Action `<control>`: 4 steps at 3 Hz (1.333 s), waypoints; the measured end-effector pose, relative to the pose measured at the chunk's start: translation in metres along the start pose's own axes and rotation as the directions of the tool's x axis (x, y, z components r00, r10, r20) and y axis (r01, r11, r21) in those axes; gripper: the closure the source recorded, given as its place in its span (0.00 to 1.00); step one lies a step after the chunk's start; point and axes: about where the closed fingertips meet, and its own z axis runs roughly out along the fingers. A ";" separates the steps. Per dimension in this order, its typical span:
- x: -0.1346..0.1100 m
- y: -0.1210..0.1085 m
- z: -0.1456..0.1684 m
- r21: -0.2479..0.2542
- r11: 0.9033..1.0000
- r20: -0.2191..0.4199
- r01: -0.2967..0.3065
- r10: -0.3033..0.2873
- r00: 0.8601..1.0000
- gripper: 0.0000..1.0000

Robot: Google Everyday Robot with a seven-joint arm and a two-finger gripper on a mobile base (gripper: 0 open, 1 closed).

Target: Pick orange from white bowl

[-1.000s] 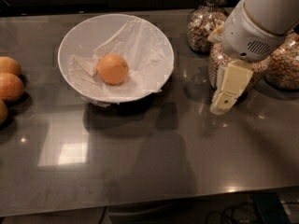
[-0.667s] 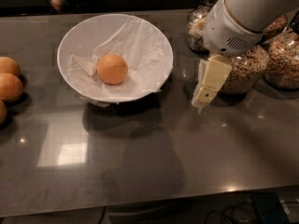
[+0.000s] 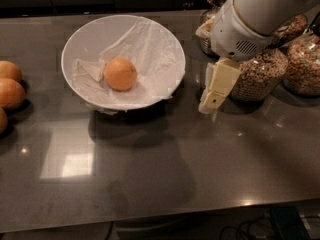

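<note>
1. Orange: seated inside the bowl, left of its centre, on a crumpled clear liner.
2. Bowl: set on the table, towards its rear left.
3. Gripper: held just right of the bowl, apart from it, in front of the jars, angled down-left; fully open.
4. Loose oranges: grouped at the left edge.

Gripper hung just right of the bowl. Its arm ran out of frame at the top and right edges. The arm hid much of the jars directly behind the gripper. The end jar, further right, was cut by the frame edge. Far left of the gripper, three loose oranges were cropped by the left edge.
</note>
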 end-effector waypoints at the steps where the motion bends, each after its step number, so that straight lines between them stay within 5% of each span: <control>1: -0.027 -0.021 0.027 0.001 0.997 0.047 0.072 -0.072 0.996 0.00; 3: -0.072 -0.080 0.102 -0.006 0.992 0.159 0.126 -0.123 0.980 0.00; 4: -0.072 -0.081 0.102 -0.006 0.992 0.159 0.126 -0.123 0.979 0.00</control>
